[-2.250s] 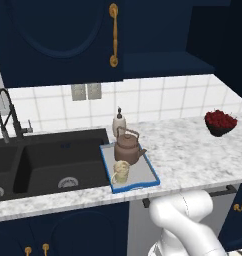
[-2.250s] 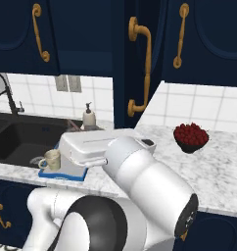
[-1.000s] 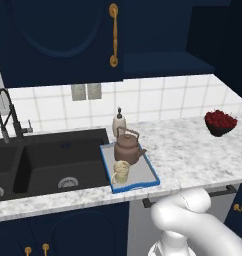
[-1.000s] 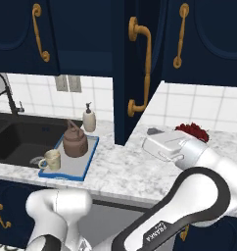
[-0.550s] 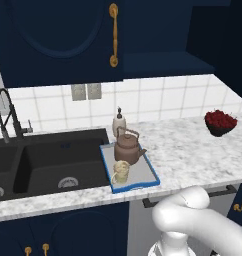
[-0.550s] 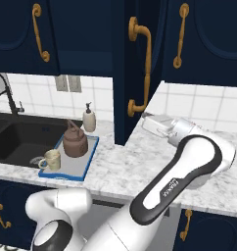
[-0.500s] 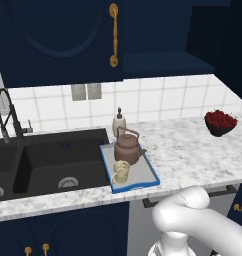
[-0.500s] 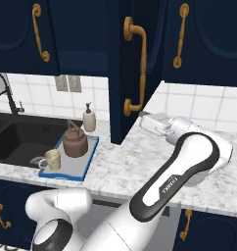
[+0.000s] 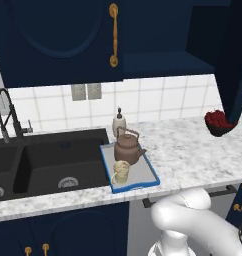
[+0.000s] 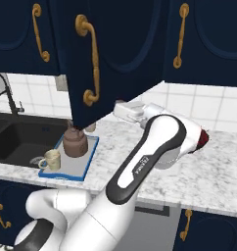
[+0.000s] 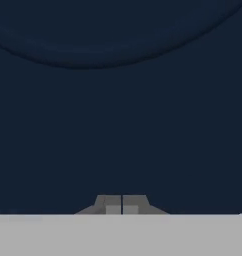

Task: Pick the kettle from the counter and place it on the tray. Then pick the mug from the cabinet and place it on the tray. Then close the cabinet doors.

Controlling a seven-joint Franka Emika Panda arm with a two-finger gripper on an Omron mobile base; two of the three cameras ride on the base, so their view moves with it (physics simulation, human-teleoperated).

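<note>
While the gripper [image 11: 122, 204] is pressed close to a smooth navy door [image 10: 115, 54] with a curved raised moulding, its fingertips are seen together, with nothing between them. On the speckled marble counter [image 9: 193, 150], the flat grey, blue-rimmed tray [image 9: 143, 172] holds the squat brown kettle [image 9: 128, 149] and the small cream mug [image 9: 121, 172]. A dark bowl [image 9: 219, 124] of red fruit sits well apart.

Dark navy cabinet doors [image 10: 115, 54] carry gold handles [image 10: 90, 59]. The counter [image 9: 193, 155] is white-grey speckled marble around a black sink [image 9: 48, 165]. On the grey, blue-rimmed tray [image 9: 143, 172] sit a brown kettle [image 9: 128, 149] and a cream-beige mug [image 9: 121, 172]. White tiles [image 9: 158, 102] line the far wall.
</note>
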